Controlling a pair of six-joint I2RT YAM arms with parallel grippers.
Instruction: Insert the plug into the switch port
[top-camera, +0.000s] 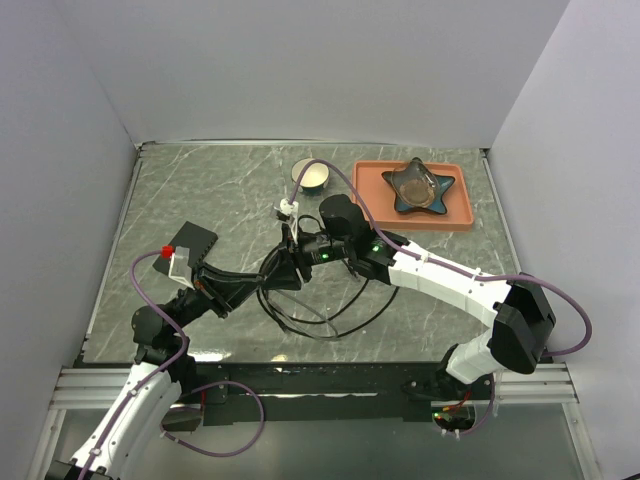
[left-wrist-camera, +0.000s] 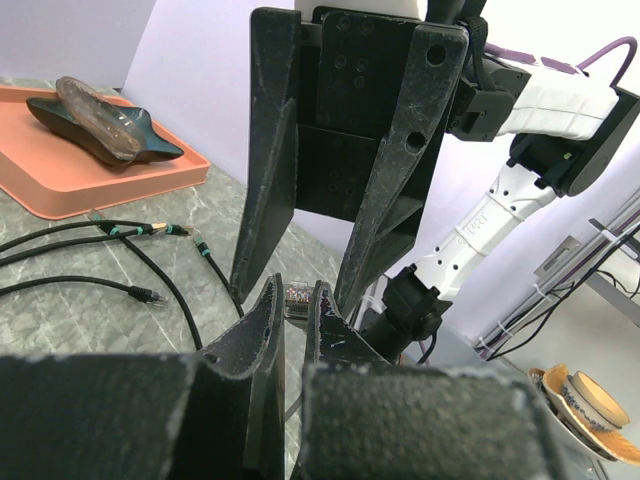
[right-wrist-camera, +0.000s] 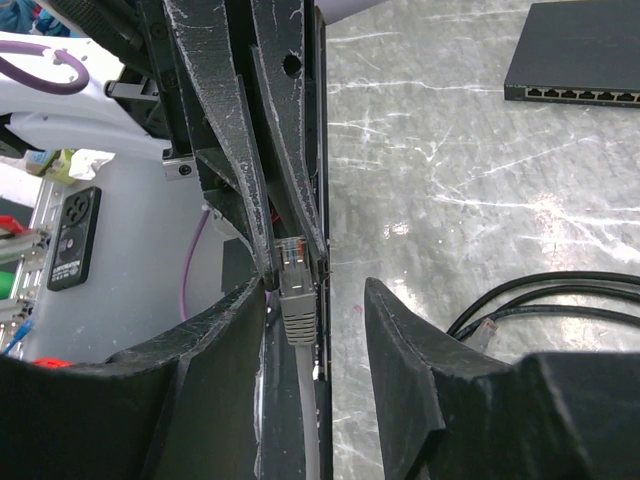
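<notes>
- The marble table (top-camera: 200, 180) has both arms meeting over its middle. The switch (top-camera: 192, 240) lies flat on its left side, well apart from the meeting point.
- In the right wrist view, the switch's row of ports faces the open table, so I judge the approach will be low and level.
- Slack black cable (right-wrist-camera: 600, 278) loops on the table near the arms. It looks limp but springy, so I expect it to drag and twist whatever holds the end.
- The left gripper (left-wrist-camera: 296, 300) is pinched narrow, with the plug between its fingertips. It holds the clear front end, which is the part that must enter the port.
- The right gripper (right-wrist-camera: 316, 290) stands wide, its fingers either side of the plug's grey boot. It is not closed on it, though the boot sits just beside one finger.
- The plug (right-wrist-camera: 293, 270) is up off the table between the two claws, with its cord trailing back under the right wrist.
- It is light, hard plastic and smooth, so it could easily pivot in a pinch. I would grip the grey boot flat on its sides and leave the clear nose free.
- Its latch tab is too small to make out, but it is fragile, so I would keep the pads off that face.
</notes>
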